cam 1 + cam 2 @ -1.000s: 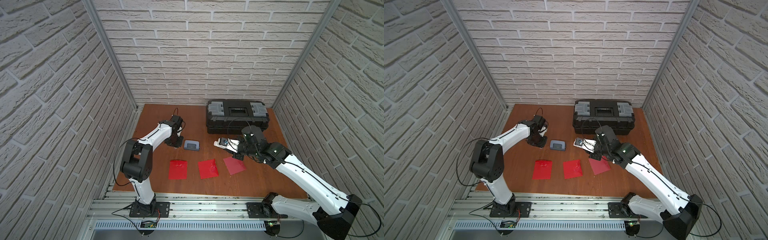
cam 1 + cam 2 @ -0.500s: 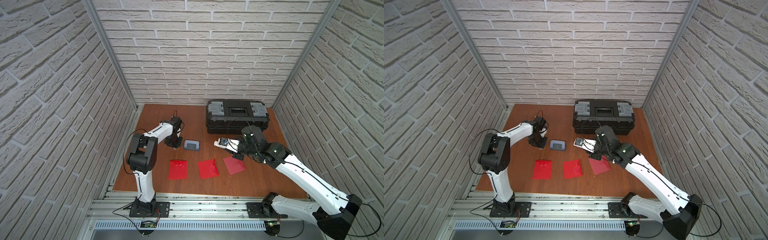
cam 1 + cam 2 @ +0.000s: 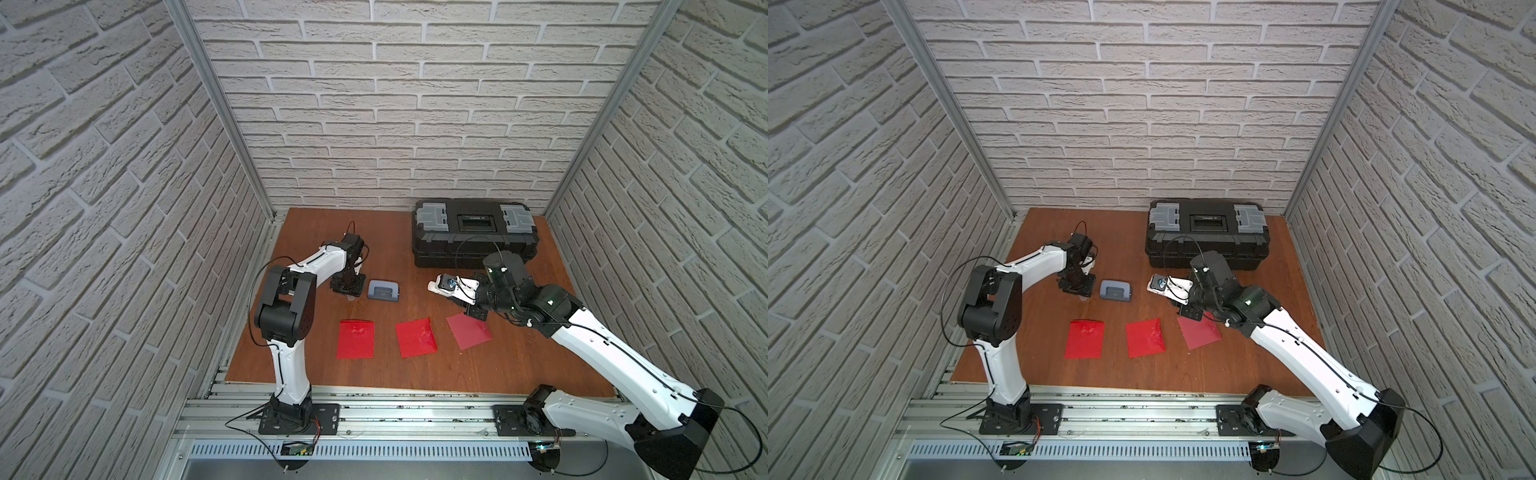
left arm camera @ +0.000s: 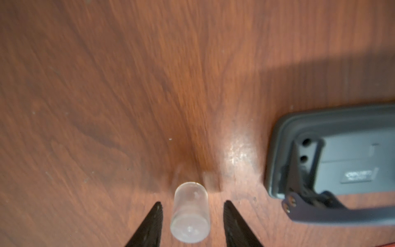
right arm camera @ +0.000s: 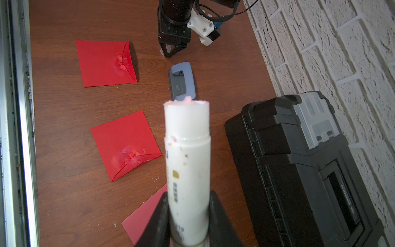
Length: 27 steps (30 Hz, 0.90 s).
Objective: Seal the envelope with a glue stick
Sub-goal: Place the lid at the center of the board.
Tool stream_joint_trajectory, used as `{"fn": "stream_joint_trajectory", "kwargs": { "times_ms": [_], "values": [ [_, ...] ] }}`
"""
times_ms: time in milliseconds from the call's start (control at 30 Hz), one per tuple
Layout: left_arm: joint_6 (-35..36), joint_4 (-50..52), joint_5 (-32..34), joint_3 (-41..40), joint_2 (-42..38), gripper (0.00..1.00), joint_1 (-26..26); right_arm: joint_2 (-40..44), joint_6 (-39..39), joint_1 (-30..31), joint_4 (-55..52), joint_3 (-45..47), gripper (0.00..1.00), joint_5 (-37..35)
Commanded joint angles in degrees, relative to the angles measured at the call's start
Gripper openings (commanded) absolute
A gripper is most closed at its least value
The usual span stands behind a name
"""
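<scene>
My right gripper (image 5: 189, 193) is shut on the glue stick (image 5: 188, 160), a white tube with its cap off and pinkish glue showing at the tip. It hovers over the far corner of the right-hand red envelope (image 3: 469, 330) (image 5: 145, 213). The translucent cap (image 4: 190, 213) stands upright on the table. My left gripper (image 4: 192, 202) (image 3: 348, 291) is open around it, with a gap on each side. Two more red envelopes (image 3: 356, 338) (image 3: 415, 337) lie to the left, flaps down with glue smears.
A grey-blue hole punch (image 3: 383, 289) (image 4: 342, 166) lies just right of the left gripper. A black toolbox (image 3: 473, 232) (image 5: 299, 171) stands at the back right, close behind the right gripper. Brick walls enclose three sides of the wooden table (image 3: 316, 232).
The left jaws have opened off the cap, which now stands free on the table. The left arm's gripper has moved down. The right arm and glue stick have not moved.
</scene>
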State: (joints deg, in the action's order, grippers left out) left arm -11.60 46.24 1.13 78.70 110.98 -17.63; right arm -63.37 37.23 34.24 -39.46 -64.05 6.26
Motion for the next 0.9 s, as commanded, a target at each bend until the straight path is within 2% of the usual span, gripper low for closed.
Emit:
{"fn": "stream_joint_trajectory", "kwargs": {
  "times_ms": [0, 167, 267, 400, 633, 867],
  "values": [
    [-0.3, 0.0, -0.6, 0.7, -5.5, 0.50, 0.4, 1.2, -6.6, 0.2, 4.6, 0.2, 0.03, 1.6],
    [-1.6, -5.1, -5.9, 0.4, -15.1, 0.54, 0.1, 1.3, -22.9, 0.1, 14.2, 0.8, 0.03, 5.1],
    [-3.2, -14.5, -13.6, -2.5, -22.2, 0.55, -0.5, 1.4, -34.2, 0.1, 21.8, 1.4, 0.03, 7.8],
    [-8.1, -30.5, -25.7, -7.0, -30.6, 0.55, -1.1, 0.9, -43.1, 0.2, 31.7, 2.3, 0.03, 13.1],
    [-11.6, -54.4, -38.2, -12.2, -38.8, 0.59, -9.0, -0.7, -48.5, 0.2, 39.3, 0.4, 0.03, 20.7],
    [-10.2, -62.2, -42.6, -13.1, -40.9, 0.62, -15.3, -0.5, -49.6, 0.5, 45.7, 0.3, 0.03, 25.9]
  ]
}}
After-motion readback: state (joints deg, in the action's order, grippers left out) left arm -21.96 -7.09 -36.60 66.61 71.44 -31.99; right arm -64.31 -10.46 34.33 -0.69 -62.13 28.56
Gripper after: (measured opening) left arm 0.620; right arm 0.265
